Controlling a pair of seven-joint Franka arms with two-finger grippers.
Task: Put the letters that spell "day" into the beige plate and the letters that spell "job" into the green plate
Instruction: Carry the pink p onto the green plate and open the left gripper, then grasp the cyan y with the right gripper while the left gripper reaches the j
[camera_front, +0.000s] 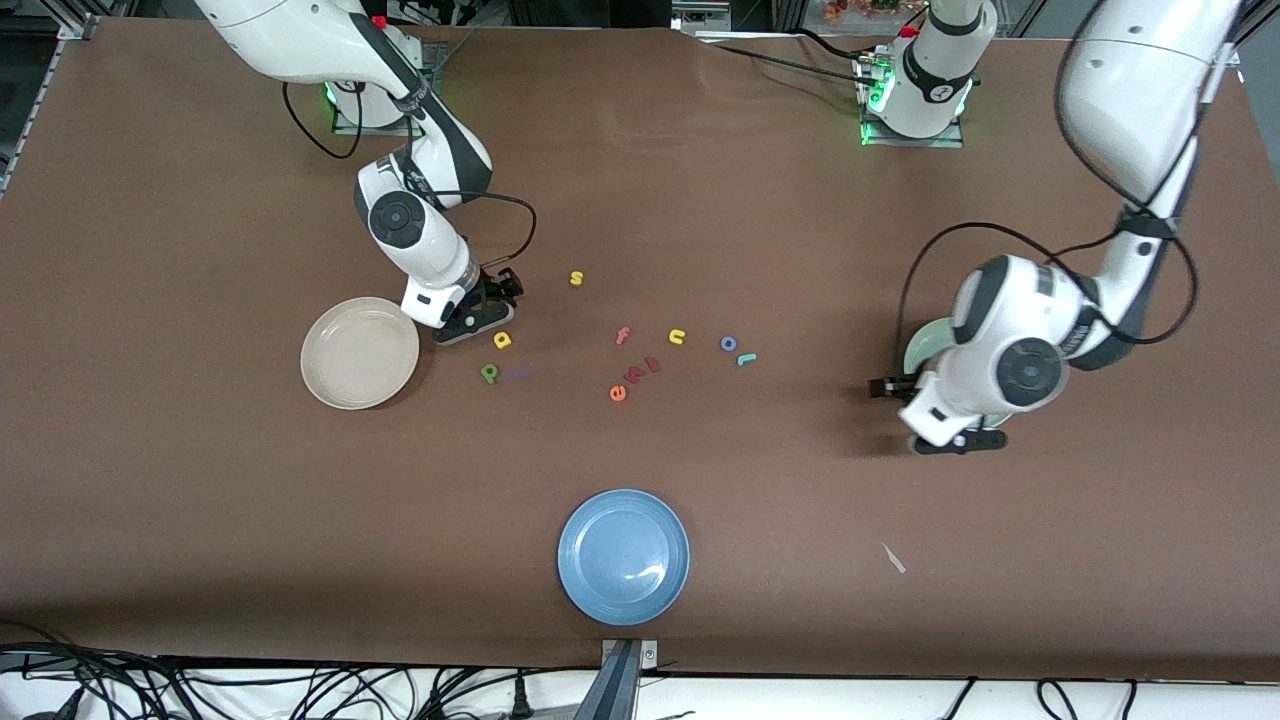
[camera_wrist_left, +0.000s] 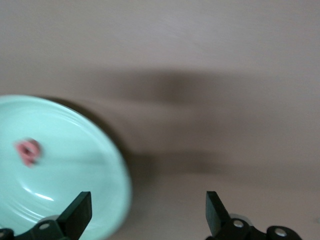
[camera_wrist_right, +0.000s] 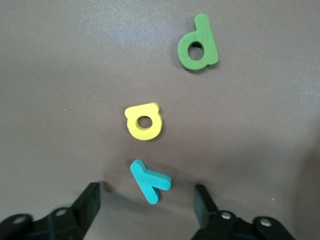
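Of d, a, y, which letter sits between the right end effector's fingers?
The teal y. It lies on the table in the gap between the open fingers of the right end effector; the yellow a and green d lie outside it.

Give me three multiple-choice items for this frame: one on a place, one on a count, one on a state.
1. Where is the salmon-red letter?
A. in the beige plate
B. in the green plate
C. beside the blue plate

2. How many letters lie in the beige plate?
A. none
B. one
C. three

3. The right end effector is:
A. shut on the yellow a
B. lifting the green d
C. open, astride the teal y on the table

Answers:
1 B: the salmon-red letter lies in the green plate, over whose edge the open left end effector hangs.
2 A: the beige plate shows only bare surface.
3 C: the right end effector has a finger on each side of the teal y.
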